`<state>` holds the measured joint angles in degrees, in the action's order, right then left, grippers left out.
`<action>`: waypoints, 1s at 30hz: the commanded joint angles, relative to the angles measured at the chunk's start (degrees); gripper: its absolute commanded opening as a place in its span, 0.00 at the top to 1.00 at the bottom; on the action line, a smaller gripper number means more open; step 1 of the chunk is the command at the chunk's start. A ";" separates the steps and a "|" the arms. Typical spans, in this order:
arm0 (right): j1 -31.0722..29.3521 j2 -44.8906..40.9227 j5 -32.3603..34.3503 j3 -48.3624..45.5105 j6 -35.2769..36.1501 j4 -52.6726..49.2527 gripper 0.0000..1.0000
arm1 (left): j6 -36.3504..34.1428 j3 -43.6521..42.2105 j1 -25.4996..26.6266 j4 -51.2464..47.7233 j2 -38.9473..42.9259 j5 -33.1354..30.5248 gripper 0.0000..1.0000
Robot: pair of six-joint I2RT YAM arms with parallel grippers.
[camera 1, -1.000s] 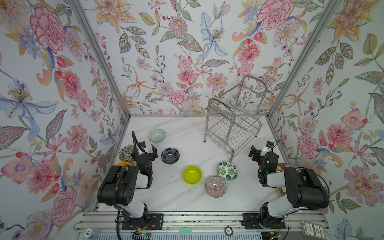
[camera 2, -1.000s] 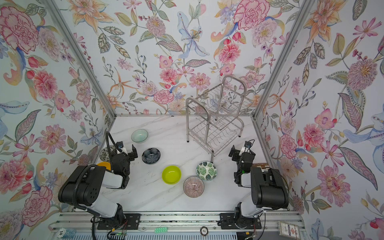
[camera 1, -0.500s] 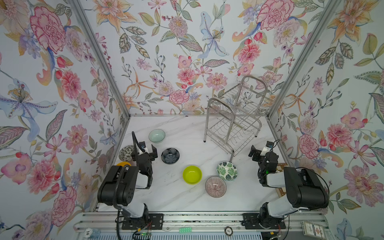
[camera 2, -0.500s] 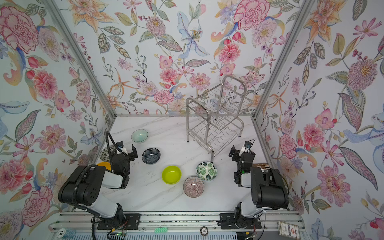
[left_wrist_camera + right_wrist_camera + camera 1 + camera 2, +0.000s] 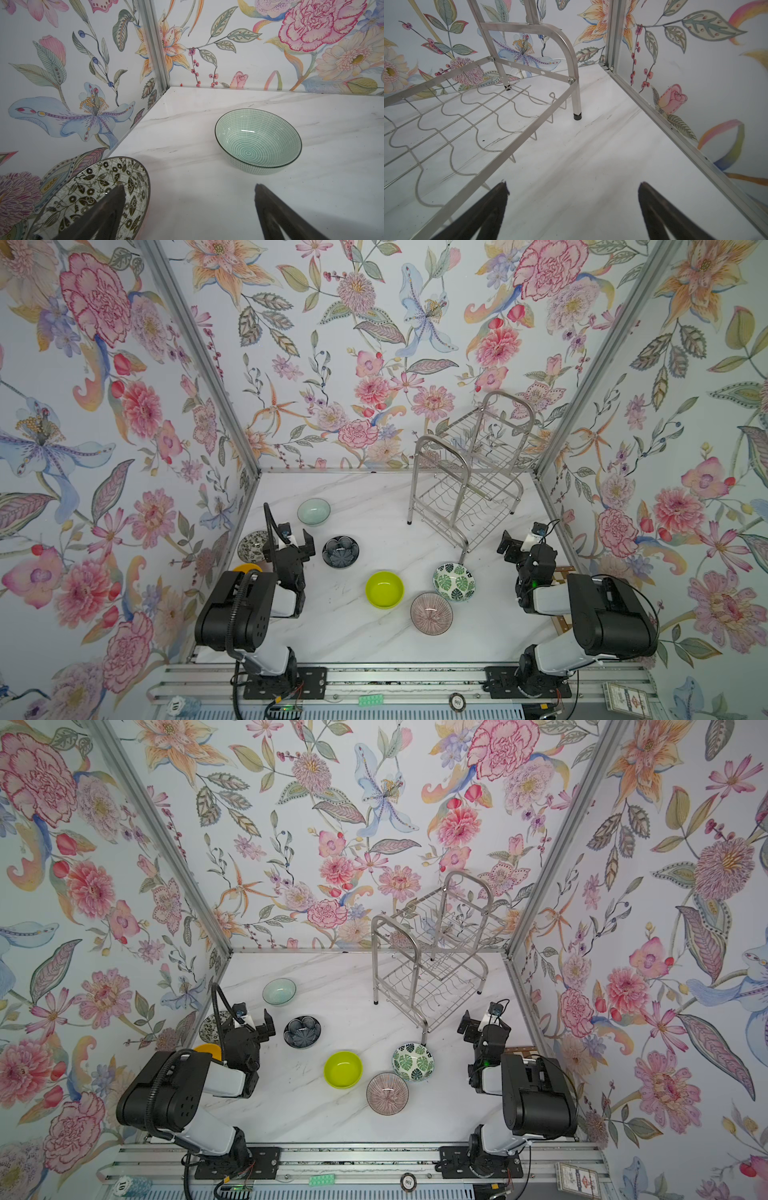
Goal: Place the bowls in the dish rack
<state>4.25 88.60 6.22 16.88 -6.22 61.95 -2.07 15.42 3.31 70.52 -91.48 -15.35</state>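
Enclosure: three walls of floral wallpaper (image 5: 124, 414) around a white marble-look bench (image 5: 365, 645). Dish rack (image 5: 467, 493): two tiers, silver wire, at far right of the bench, both tiers bare. Bowls, seven, all on the bench, none loaded: pale celadon bowl (image 5: 313, 512) at far left; black-white speckled bowl (image 5: 250, 544) against the left wall; orange-yellow bowl (image 5: 247, 568) nearer, largely hidden behind the left arm; dark navy flower bowl (image 5: 340, 551) left of centre; lime green bowl (image 5: 384, 589) at centre; green-leaf bowl (image 5: 454, 583) just beside the rack's near leg; pink striped bowl (image 5: 431, 613) nearest, beside the two last. Left pincer (image 5: 289, 543): spread wide, holding nothing, poised over the speckled bowl's edge and facing the celadon. Right pincer (image 5: 524, 545): spread wide, holding nothing, facing the rack's lower tier. Step in hand, as judged: first pick-up. Recommended handling: take a bowl by its rim, one finger inside and one outside, and lift clear before travelling; stand it on edge in a wavy wire slot of the lower tier; approach the green-leaf bowl from the side away from the rack leg. Writing: round token (image 5: 457, 700) on the near rail reads "100"; chip (image 5: 176, 704) at near left reads "10"; printed box (image 5: 623, 698) at near right illegible.
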 commanded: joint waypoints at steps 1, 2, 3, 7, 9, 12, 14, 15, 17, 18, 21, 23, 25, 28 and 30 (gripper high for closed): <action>0.06 -0.03 0.38 0.52 0.42 -0.01 0.01 | 0.66 0.14 -0.50 0.41 0.76 0.26 0.01; -0.03 0.00 0.45 0.52 0.35 -0.02 0.01 | 0.60 0.08 -0.44 0.48 0.78 0.25 0.01; -0.03 0.04 0.46 0.56 0.42 -0.08 0.01 | 0.57 0.03 -0.50 0.49 0.78 0.24 0.01; -0.12 0.02 0.75 0.65 0.50 -0.08 0.01 | 0.53 0.12 -0.41 0.49 0.69 0.10 0.01; -0.13 0.00 0.89 0.69 0.51 -0.08 0.01 | 0.41 0.14 -0.26 0.54 0.69 -0.32 0.01; -0.21 0.00 0.89 0.61 0.46 -0.08 0.01 | 0.22 0.03 0.07 0.82 0.55 -0.97 0.01; -0.20 0.00 0.88 0.62 0.51 -0.08 0.01 | 0.22 0.03 0.22 0.93 0.48 -1.17 0.01; -0.21 0.00 0.86 0.64 0.48 -0.07 0.01 | 0.39 0.05 0.25 0.83 0.50 -1.39 0.01; -0.48 -0.22 2.57 0.25 0.24 0.46 0.01 | 1.29 0.00 0.40 0.81 1.20 -5.79 0.01; -1.12 -0.64 6.36 -0.18 -0.20 1.56 0.01 | 2.17 -0.37 0.28 -0.92 2.91 -5.69 0.01; -4.03 -8.75 13.36 0.77 1.00 -7.68 0.01 | -1.86 -2.86 3.35 4.12 3.26 -6.87 0.01; -4.64 -13.07 13.75 4.62 0.04 -19.05 0.01 | -3.29 -1.69 5.92 2.03 6.09 -18.15 0.01; -4.68 -16.07 15.63 8.10 -2.76 -27.74 0.01 | -0.67 3.87 5.81 -12.28 12.40 -21.89 0.01; -4.61 -19.55 20.54 8.26 -6.49 -32.35 0.01 | -1.92 10.08 4.94 -24.28 17.48 -19.59 0.01; -4.07 -20.84 27.57 7.21 -16.45 -35.29 0.01 | 2.26 15.55 5.10 -36.28 20.43 -20.67 0.01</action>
<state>-0.25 68.75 23.62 25.19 -12.05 37.93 -2.66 25.19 8.64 50.54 -74.35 -31.68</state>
